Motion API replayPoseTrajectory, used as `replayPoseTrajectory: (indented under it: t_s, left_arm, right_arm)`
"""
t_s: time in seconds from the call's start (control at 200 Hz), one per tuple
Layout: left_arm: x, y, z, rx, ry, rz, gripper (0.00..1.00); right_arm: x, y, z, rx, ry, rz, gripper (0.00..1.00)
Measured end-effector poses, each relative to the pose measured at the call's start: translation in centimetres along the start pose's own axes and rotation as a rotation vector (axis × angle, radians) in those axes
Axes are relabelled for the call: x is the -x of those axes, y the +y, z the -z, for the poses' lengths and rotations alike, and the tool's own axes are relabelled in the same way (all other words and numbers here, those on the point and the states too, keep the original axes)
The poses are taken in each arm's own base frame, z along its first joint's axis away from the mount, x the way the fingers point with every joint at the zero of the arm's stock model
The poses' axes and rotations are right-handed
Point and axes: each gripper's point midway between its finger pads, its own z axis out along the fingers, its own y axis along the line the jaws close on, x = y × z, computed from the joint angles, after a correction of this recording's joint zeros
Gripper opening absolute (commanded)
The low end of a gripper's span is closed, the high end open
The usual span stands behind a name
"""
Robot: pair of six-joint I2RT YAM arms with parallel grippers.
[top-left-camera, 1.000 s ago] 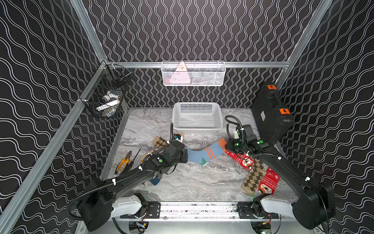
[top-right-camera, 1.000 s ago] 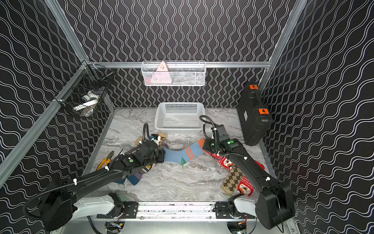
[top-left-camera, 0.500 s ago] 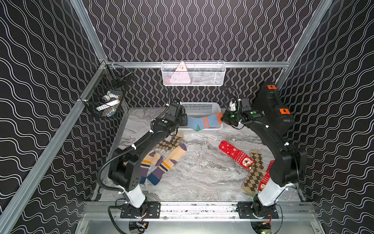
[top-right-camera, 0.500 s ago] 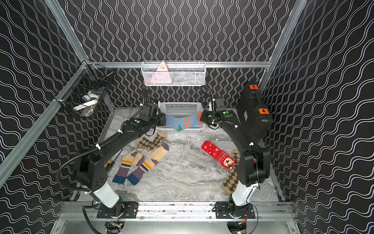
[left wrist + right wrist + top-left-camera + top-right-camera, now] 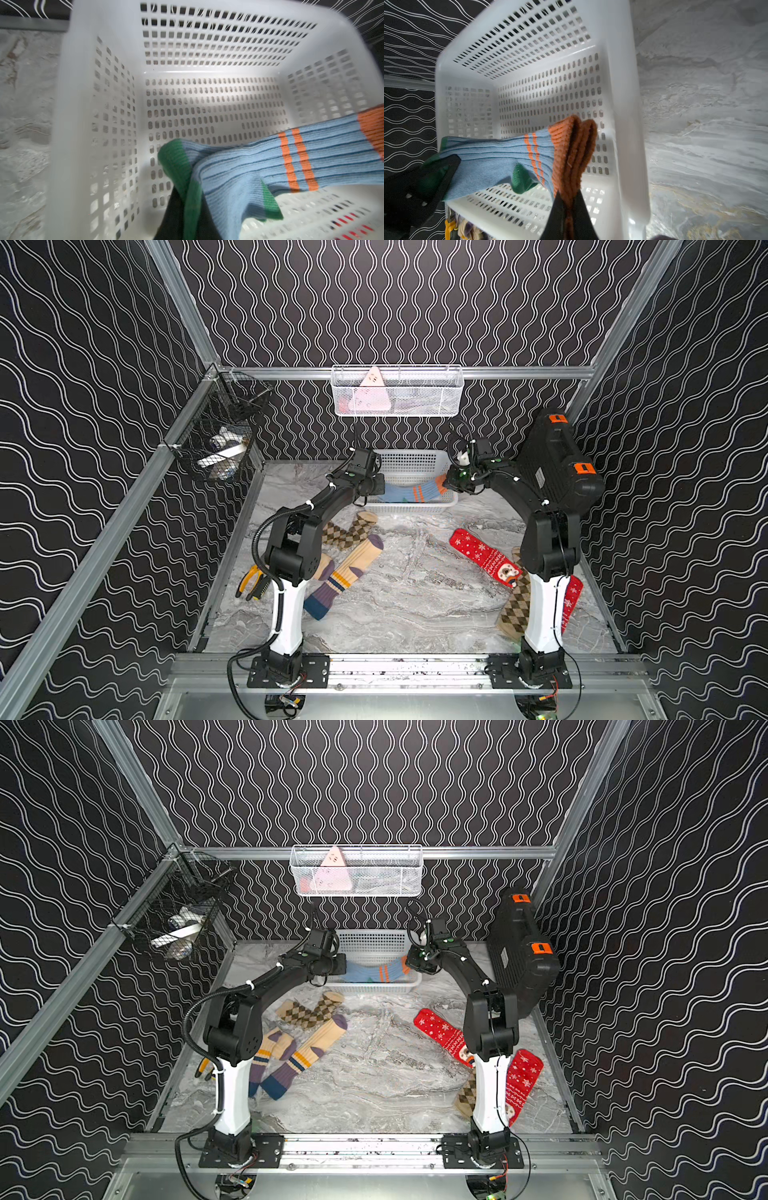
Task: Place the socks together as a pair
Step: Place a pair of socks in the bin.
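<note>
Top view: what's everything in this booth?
plastic basket: one, white, back centre
blue socks: two, blue with orange stripes, held above the plastic basket
argyle socks: two, tan-brown, one left, one front right
striped socks: two, cream-purple, front left
red socks: two, red, right side
pliers: one, yellow-black, far left
case: one, black-orange, far right
white wire basket: one, white, hung at the back
pink triangle: one, pink, inside it
black wire basket: one, black, hung on the left
left gripper: one, black, shut on blue socks' toes
right gripper: one, black, shut on their cuffs
</note>
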Motion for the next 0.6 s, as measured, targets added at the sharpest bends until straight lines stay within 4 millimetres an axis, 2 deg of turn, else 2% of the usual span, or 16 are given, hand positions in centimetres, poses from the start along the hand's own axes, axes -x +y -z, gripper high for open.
replayPoseTrajectory:
  t_s: [0.15, 0.22, 0.265, 0.3, 0.355, 0.41, 0.52, 0.6]
  left_arm:
    - [0.3, 0.7, -1.8, 0.021, 0.01, -0.008, 0.02]
    - [0.6, 1.1, -2.4, 0.033, 0.009, -0.006, 0.07]
    - [0.8, 1.2, -2.7, 0.041, 0.008, -0.009, 0.14]
    - [0.9, 1.4, -2.9, 0.05, 0.006, -0.015, 0.22]
    - [1.1, 1.6, -3.1, 0.06, 0.005, -0.023, 0.41]
    - [1.0, 1.8, -3.2, 0.073, 0.007, -0.026, 0.52]
    - [1.2, 1.5, -2.8, 0.073, -0.004, -0.034, 0.66]
    - [1.6, 1.7, -1.7, 0.083, -0.02, -0.036, 0.7]
  right_arm:
    - [-0.2, -0.5, -2.1, 0.01, 0.034, -0.011, 0.0]
    - [-0.2, -0.6, -2.8, 0.013, 0.043, -0.013, 0.0]
    - [-0.2, -0.7, -3.1, 0.015, 0.047, -0.014, 0.0]
    - [-0.2, -0.8, -3.2, 0.014, 0.047, -0.015, 0.06]
    - [0.0, -0.7, -3.4, 0.015, 0.046, -0.014, 0.19]
    - [0.2, -0.7, -3.5, 0.016, 0.042, -0.013, 0.31]
    - [0.7, 0.1, -3.1, 0.036, 0.03, -0.001, 0.44]
    - [1.2, 0.2, -2.2, 0.026, 0.007, 0.004, 0.5]
